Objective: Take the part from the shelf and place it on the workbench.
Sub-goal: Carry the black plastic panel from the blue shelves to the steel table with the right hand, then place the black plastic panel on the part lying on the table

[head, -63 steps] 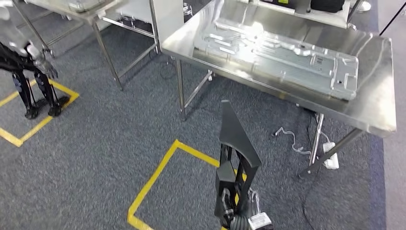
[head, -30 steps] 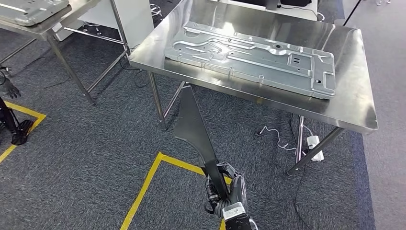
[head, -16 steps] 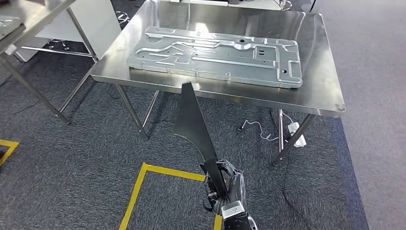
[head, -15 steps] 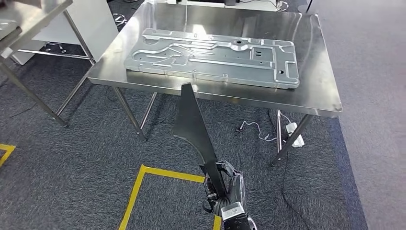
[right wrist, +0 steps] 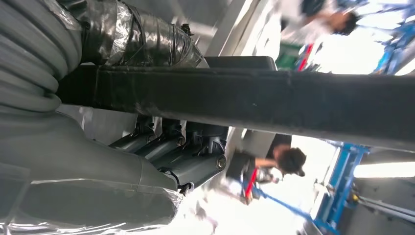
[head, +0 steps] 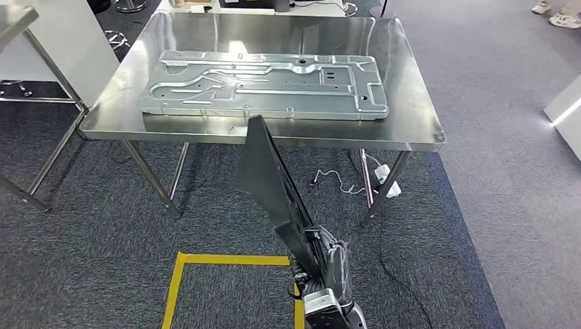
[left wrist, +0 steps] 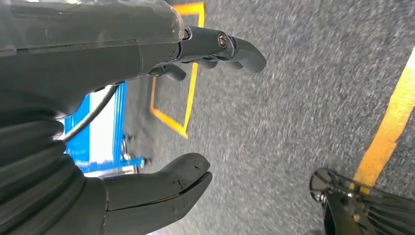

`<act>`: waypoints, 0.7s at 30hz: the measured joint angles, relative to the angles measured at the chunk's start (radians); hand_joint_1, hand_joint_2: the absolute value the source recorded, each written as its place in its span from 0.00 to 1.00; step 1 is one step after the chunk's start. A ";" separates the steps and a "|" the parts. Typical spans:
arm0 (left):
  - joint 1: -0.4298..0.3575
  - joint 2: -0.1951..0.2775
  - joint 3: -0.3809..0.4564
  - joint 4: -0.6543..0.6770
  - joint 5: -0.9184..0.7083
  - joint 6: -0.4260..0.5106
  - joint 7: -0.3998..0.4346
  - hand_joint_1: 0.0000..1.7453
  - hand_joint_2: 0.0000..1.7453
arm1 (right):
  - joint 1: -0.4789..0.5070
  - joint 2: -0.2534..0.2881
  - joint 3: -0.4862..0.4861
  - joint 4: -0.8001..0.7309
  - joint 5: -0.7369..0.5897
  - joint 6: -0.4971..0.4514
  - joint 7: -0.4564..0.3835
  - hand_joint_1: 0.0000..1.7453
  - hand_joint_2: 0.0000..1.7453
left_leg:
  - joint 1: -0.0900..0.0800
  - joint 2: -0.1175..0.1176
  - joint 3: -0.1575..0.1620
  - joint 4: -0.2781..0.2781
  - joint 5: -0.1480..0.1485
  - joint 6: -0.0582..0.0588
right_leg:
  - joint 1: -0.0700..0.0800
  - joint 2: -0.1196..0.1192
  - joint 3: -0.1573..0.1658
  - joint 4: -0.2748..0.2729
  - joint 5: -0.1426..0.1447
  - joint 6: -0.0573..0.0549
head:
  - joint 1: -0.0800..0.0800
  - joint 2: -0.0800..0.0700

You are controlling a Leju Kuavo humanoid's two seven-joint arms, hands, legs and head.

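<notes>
My right hand (head: 327, 269) grips the narrow lower end of a long black part (head: 268, 181) that stands up and leans toward the steel workbench (head: 418, 110). The part's upper tip reaches the bench's front edge in the head view. In the right wrist view the black part (right wrist: 274, 105) runs across the picture with my right hand (right wrist: 161, 147) wrapped around it. My left hand (left wrist: 161, 112) hangs over the grey carpet with thumb and fingers apart and nothing between them.
A large stamped metal panel (head: 267, 83) lies flat on the workbench. Yellow floor tape (head: 205, 264) marks a square on the carpet below me. A white power strip and cables (head: 384, 179) lie under the bench. Another table's legs (head: 41, 110) stand at the left.
The whole scene has shifted: the camera has turned and the workbench now lies squarely ahead and nearer. My right hand still holds the black part in the same way.
</notes>
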 joint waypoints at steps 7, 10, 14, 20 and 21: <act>-0.004 0.003 -0.034 0.000 -0.065 -0.032 0.003 0.00 1.00 | -0.180 -0.020 -0.038 0.101 0.557 -0.023 0.303 1.00 1.00 | -0.001 0.031 0.025 0.007 -0.029 -0.025 | -0.009 -0.017 0.081 -0.187 0.124 0.003 | 0.000 0.000; -0.012 0.008 -0.057 0.000 -0.093 -0.044 0.003 0.00 1.00 | -0.315 -0.045 -0.065 0.210 0.694 -0.011 0.400 1.00 1.00 | -0.002 0.035 0.029 0.004 -0.037 -0.043 | -0.003 -0.013 0.093 -0.209 0.115 -0.015 | 0.000 0.000; -0.017 0.015 -0.079 0.000 -0.109 -0.049 0.007 0.00 1.00 | -0.444 -0.058 -0.076 0.343 0.748 -0.003 0.439 1.00 1.00 | 0.004 0.030 -0.034 0.139 -0.091 -0.059 | -0.009 -0.013 0.121 -0.223 0.107 -0.040 | -0.002 0.000; -0.012 0.021 -0.100 0.000 -0.133 -0.053 0.013 0.00 1.00 | -0.575 -0.046 -0.063 0.529 0.794 0.042 0.475 1.00 1.00 | 0.004 0.028 -0.161 0.184 0.027 -0.057 | -0.005 -0.004 0.180 -0.223 0.057 -0.041 | -0.002 0.000; -0.012 0.023 -0.103 0.000 -0.137 -0.053 0.013 0.00 1.00 | -0.599 -0.039 -0.054 0.560 0.798 0.047 0.480 1.00 1.00 | 0.001 0.028 -0.141 0.120 0.067 -0.052 | -0.003 -0.002 0.191 -0.223 0.046 -0.037 | -0.002 0.000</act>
